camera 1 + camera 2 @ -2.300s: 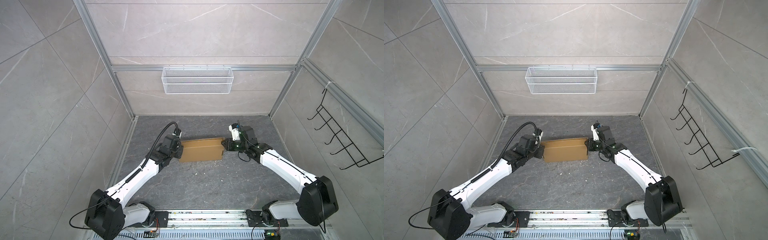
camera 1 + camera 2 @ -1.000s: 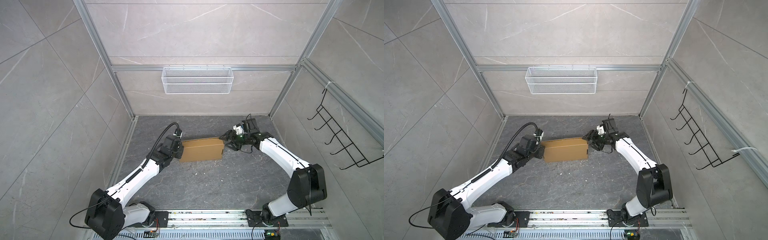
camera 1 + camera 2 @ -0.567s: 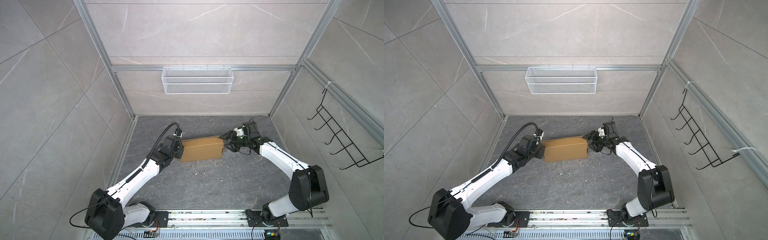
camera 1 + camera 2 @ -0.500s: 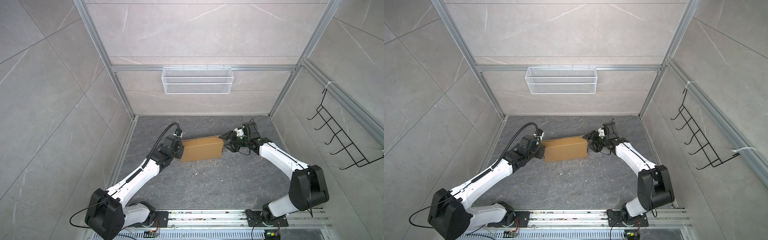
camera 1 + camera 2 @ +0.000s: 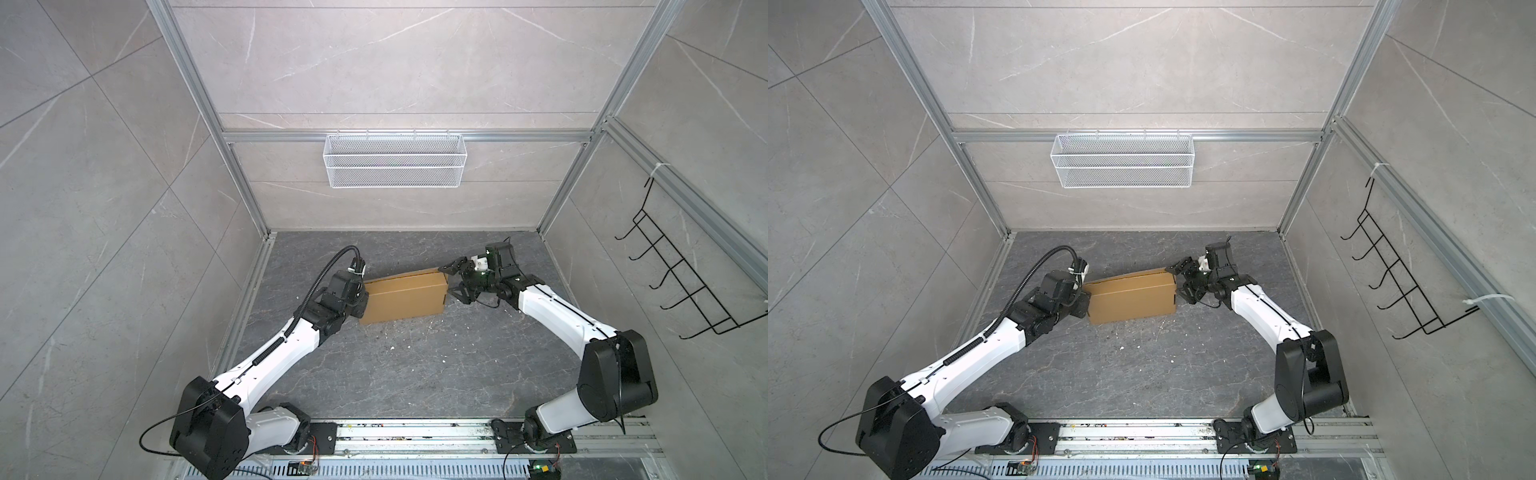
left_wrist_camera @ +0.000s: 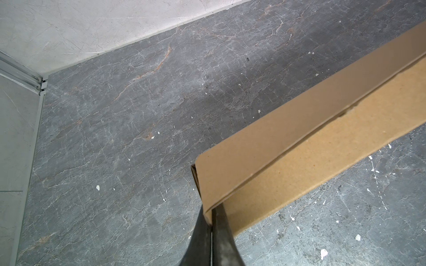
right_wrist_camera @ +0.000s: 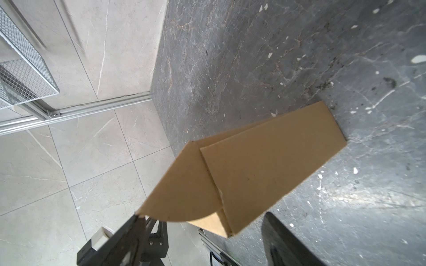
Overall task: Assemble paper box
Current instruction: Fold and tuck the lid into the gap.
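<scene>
The paper box [image 5: 403, 299] [image 5: 1131, 299] is a shallow brown cardboard mailer held by my left gripper, between the two arms in both top views. My left gripper [image 5: 360, 293] [image 6: 211, 210] is at its left end, shut on a corner of the cardboard [image 6: 299, 142]. My right gripper [image 5: 451, 280] [image 5: 1179, 282] [image 7: 207, 239] is open, its jaws either side of the box's right end. In the right wrist view a rounded flap [image 7: 184, 191] sticks out from that end of the box [image 7: 265, 165]. One fingertip [image 7: 136, 221] touches the flap's corner.
A white wire mesh basket [image 5: 392, 166] hangs on the back wall, and a black wire hook rack [image 5: 685, 286] on the right wall. Aluminium frame rails [image 5: 245, 299] edge the floor. White specks [image 5: 409, 347] lie scattered in front of the box.
My right gripper has turned at the box's right end and its jaws have opened wider. The left gripper has stayed shut on the left end.
</scene>
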